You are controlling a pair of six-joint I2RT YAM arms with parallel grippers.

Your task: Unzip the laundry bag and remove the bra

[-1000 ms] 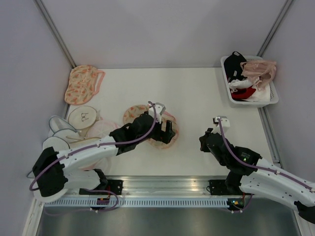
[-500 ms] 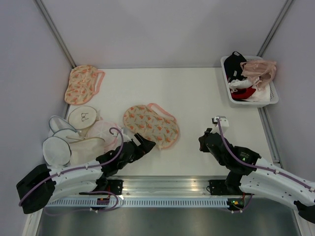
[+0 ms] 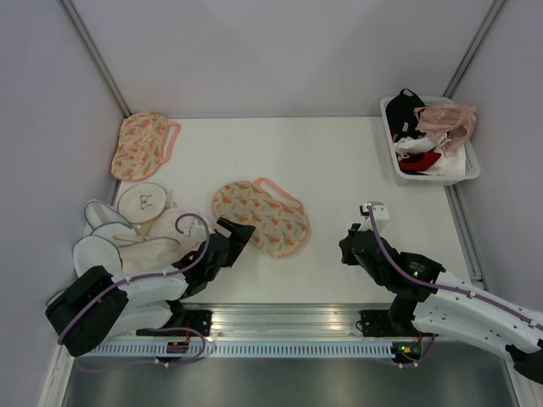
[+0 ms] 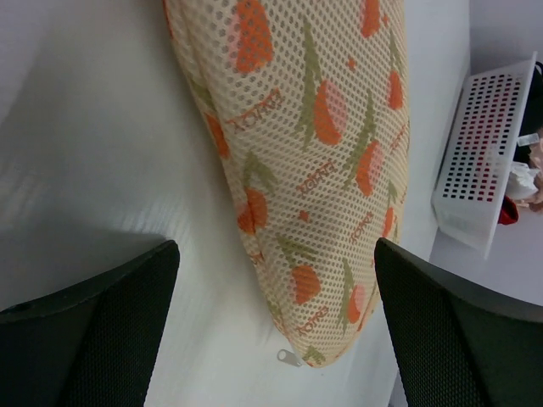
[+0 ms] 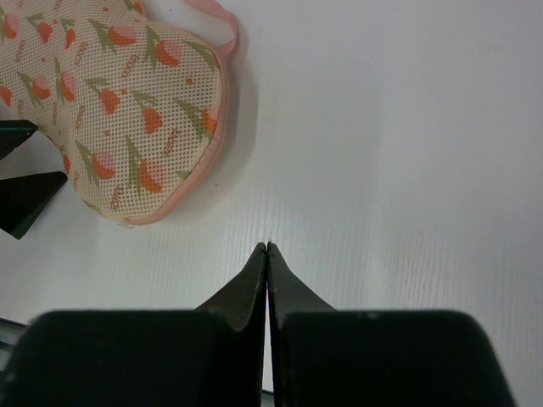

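Laundry bag lies diagonally — far-left to near-right.

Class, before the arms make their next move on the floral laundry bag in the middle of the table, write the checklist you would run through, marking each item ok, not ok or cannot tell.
1. Is the left gripper open? Ok.
2. Is the laundry bag lined up ahead between its fingers? Ok.
3. Is the zip pull in sight? Ok, at the bag's tip in the left wrist view.
4. Is the right gripper ready to pin the bag? Not ok; it is shut, over bare table beside the bag.
5. Is the bag unzipped? Not ok; no opening shows.
6. Is the bra inside? Cannot tell; none shows.
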